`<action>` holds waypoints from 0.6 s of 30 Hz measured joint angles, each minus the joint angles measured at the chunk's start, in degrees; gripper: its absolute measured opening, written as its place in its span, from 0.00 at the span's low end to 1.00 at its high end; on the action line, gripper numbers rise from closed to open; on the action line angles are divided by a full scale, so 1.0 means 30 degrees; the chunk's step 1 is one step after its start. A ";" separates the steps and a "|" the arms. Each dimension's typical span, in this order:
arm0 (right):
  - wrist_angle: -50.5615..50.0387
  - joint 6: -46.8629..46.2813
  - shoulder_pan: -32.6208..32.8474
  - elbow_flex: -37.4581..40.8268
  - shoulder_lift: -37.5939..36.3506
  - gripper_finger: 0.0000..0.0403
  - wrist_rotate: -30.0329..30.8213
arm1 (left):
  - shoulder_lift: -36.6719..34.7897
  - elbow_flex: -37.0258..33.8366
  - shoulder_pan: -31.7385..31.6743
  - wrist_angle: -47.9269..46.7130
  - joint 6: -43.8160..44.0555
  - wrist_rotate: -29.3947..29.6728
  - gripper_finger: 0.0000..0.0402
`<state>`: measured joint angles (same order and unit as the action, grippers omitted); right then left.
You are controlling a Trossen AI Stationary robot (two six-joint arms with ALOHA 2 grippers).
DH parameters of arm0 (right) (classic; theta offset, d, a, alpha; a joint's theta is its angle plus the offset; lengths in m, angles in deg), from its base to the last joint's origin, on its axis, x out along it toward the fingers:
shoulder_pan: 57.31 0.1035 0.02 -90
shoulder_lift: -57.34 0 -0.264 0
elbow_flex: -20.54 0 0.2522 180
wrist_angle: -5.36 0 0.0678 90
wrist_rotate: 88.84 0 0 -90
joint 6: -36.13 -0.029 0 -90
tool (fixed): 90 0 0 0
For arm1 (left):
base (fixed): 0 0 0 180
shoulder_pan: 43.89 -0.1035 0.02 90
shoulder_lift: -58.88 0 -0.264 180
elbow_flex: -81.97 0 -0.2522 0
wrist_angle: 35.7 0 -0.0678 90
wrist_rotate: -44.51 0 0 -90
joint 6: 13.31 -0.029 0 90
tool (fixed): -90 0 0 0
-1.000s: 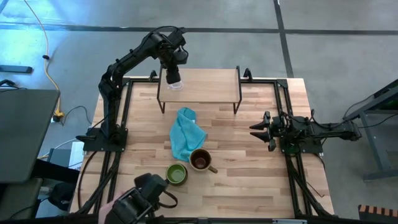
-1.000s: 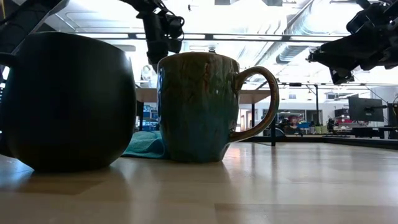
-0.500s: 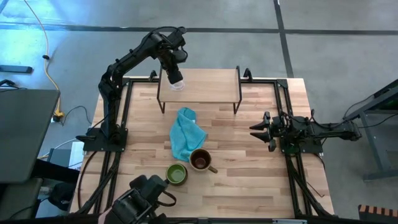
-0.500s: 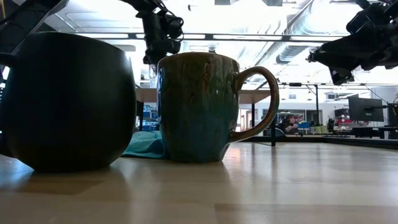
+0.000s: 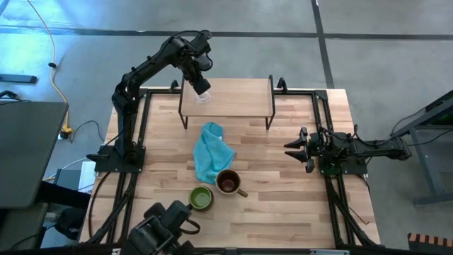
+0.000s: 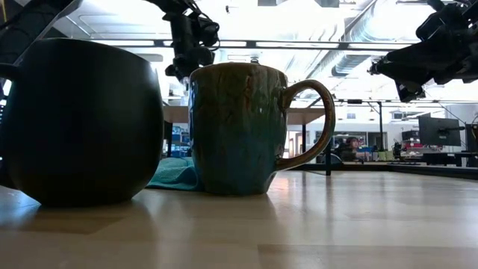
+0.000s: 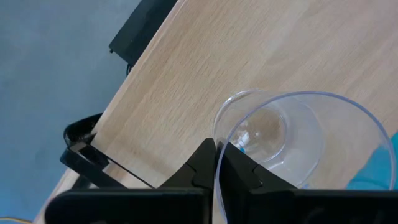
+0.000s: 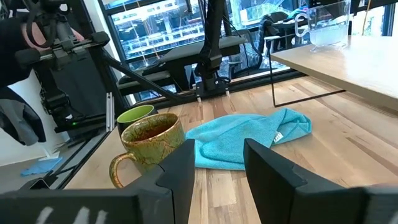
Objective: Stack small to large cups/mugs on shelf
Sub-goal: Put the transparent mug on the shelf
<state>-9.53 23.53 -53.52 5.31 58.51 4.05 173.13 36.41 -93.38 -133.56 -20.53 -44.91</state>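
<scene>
The tiny clear glass cup (image 5: 202, 98) is at the left end of the light-wood shelf (image 5: 237, 98), with my left gripper (image 5: 201, 89) shut on it from above; it also shows in the right wrist view (image 8: 328, 25). The olive-tan mug with brown inside (image 5: 228, 182) and the dark mug with green inside (image 5: 201, 198) stand upright on their bases on the tabletop near the front edge. My right gripper (image 5: 290, 148) is open and empty at the table's right side, pointing toward the cloth. My left gripper pinches the glass cup's rim wall (image 7: 216, 146) on one side, one finger (image 7: 239, 171) inside the cup and one (image 7: 202, 168) outside. The fingers come from above, pointing down. The cup is upright with its base (image 7: 267, 130) at the shelf board; whether it rests there I cannot tell.
A teal-blue cloth (image 5: 211, 152) lies crumpled on the table between the shelf and the mugs. The shelf stands on thin black legs (image 5: 270, 117) at the table's far side. Black frame rails (image 5: 134, 149) run along both table sides.
My left gripper has shut on the glass cup at the shelf's left end; its wrist has shifted slightly toward the table's far edge.
</scene>
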 joint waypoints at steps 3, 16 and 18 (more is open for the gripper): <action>0.0000 0.0000 0.0000 0.0000 0.0007 0.32 -0.0019 | -0.0004 0.0000 0.0012 -0.0047 0.0321 0.0000 0.01; 0.0000 -0.0146 0.0000 0.0000 0.0004 0.32 -0.0121 | -0.0004 0.0002 0.0005 -0.0245 0.2965 0.0022 0.00; 0.0002 -0.0146 0.0000 0.0000 0.0007 0.32 -0.0130 | -0.0004 0.0015 0.0000 -0.0460 0.3267 0.0028 0.00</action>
<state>-9.52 23.09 -53.52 5.31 58.53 3.66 173.12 36.46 -93.38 -134.94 -10.73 -44.82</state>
